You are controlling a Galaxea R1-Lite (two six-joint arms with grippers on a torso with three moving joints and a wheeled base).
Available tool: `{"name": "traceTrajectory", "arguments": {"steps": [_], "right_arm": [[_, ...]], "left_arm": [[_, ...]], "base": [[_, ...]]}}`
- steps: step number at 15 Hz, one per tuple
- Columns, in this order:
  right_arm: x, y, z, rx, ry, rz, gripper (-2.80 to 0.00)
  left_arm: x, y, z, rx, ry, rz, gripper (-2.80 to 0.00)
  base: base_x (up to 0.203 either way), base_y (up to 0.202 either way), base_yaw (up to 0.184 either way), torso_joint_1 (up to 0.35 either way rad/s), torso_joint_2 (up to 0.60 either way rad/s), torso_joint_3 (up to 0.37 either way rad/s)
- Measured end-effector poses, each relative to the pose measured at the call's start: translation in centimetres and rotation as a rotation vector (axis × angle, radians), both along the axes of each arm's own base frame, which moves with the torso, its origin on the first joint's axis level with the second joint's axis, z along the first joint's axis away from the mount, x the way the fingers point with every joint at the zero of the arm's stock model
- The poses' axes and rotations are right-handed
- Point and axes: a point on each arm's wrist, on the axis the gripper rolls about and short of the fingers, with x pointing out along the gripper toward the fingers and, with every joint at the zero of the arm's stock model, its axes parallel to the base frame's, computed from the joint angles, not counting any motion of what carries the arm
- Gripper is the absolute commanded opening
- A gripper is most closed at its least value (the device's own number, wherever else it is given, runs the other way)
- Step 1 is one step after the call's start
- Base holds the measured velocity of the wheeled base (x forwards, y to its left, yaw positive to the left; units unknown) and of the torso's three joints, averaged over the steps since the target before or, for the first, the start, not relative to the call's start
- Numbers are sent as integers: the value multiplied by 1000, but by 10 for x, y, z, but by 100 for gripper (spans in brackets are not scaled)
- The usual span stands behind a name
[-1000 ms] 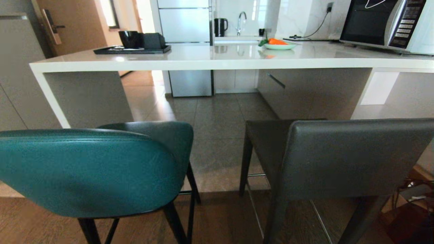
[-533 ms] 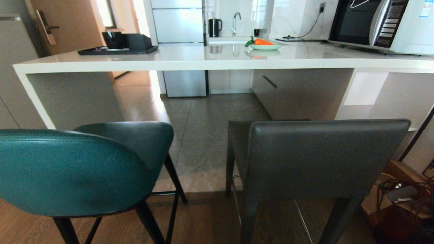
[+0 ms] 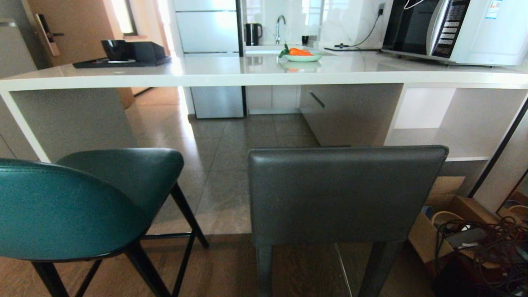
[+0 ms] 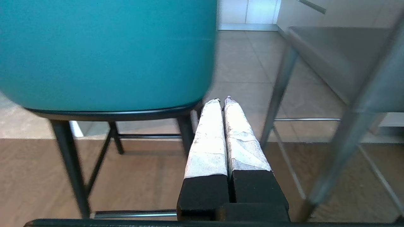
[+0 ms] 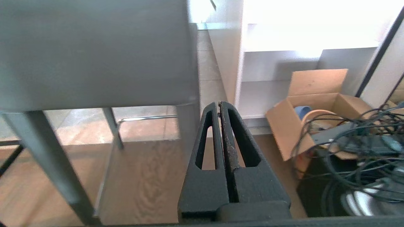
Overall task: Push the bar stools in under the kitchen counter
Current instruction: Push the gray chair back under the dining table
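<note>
While both stools stood out on the wood floor short of the counter [image 3: 247, 76], teal stool [image 3: 82, 202] left of grey stool [image 3: 346, 194], the left gripper [image 4: 222, 100] and right gripper [image 5: 220, 104] were pressed closed, empty.

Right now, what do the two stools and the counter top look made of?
Teal stool: smooth leather-like padding with a stitched seam, thin matte black legs, probably metal. Grey stool: grained, likely leather. Counter top: glossy white, stone-like; it mirrors the plate.
</note>
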Motion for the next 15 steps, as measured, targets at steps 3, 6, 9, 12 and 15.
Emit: {"name": "traceTrajectory", "arguments": {"steps": [3,6,9,12,15], "right_arm": [[0,0,0,1,0,0,-280],[0,0,0,1,-1,0,-280],[0,0,0,0,-2,-1,-280],[0,0,0,1,0,0,-280],[0,0,0,0,0,0,-280]], "left_arm": [[0,0,0,0,0,0,-280],[0,0,0,0,-1,1,-280],[0,0,0,0,0,-1,-280],[0,0,0,0,-1,0,-280],[0,0,0,-1,-1,-2,-280]], "base": [[0,-189,-1,2,2,4],[0,-190,1,2,3,6],[0,-197,2,1,2,3],[0,-154,2,5,1,4],[0,0,0,0,0,0]]}}
